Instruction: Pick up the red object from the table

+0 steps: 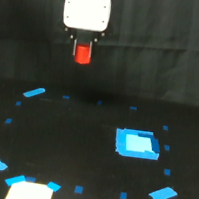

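The red object (83,54) is a small bright red-orange stubby block, held well above the table (91,152). My gripper (83,51) hangs from the white arm head (87,8) at the top of the exterior view and is shut on the block, whose lower end shows below the dark fingers. The table is a black matte surface with blue marks, and nothing red lies on it.
A large blue square patch (137,144) sits on the exterior view's right. Smaller blue tape pieces (34,93) ring the surface. A white rectangle (29,192) lies at the bottom edge on the exterior view's left. A dark curtain hangs behind.
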Controlling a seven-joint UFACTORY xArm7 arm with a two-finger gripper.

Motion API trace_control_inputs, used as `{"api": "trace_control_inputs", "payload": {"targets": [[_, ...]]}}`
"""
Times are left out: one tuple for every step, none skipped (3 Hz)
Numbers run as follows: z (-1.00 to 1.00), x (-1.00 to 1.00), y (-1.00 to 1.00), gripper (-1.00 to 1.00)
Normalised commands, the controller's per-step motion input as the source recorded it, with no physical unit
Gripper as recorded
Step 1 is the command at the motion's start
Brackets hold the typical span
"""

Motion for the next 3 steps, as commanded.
{"api": "trace_control_inputs", "payload": {"targets": [[0.3, 0.41, -0.06, -1.0], [0.66, 0.35, -0.24, -1.0], [0.78, 0.07, -0.43, -1.0]]}}
